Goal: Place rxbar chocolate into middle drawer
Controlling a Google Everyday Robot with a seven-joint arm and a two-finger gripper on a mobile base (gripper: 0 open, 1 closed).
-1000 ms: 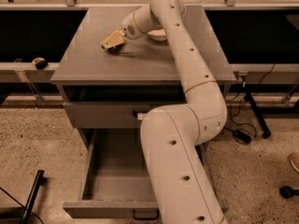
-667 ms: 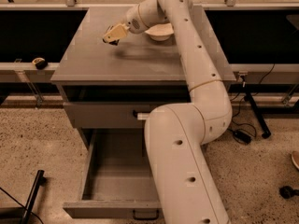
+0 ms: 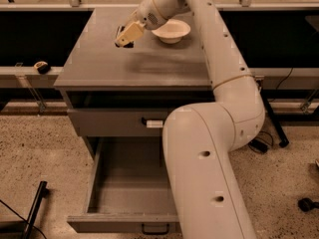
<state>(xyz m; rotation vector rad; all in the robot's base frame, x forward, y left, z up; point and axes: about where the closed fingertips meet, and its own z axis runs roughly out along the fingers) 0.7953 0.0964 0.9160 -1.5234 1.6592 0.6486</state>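
The counter (image 3: 99, 68) is a grey cabinet top. The end effector (image 3: 128, 34) sits at the end of the white arm (image 3: 209, 183), over the rear left part of that top. It is closed.

The rxbar chocolate (image 3: 120, 32) shows as a dark patch directly under the end effector, partly covered by it. It is gripped, not lying on the counter.

A round white bowl (image 3: 171, 30) stands upright just to the right of the bar, apart from it. Its visible inside is plain white.

Below the counter, a grey drawer (image 3: 109, 121) with a white tag (image 3: 154, 124) at its handle is closed.

Beneath it, the middle drawer (image 3: 127, 193) is pulled fully out, with its dark handle (image 3: 154, 228) at the front edge. The interior shows plain grey floor and walls, and its right portion is hidden behind the arm.
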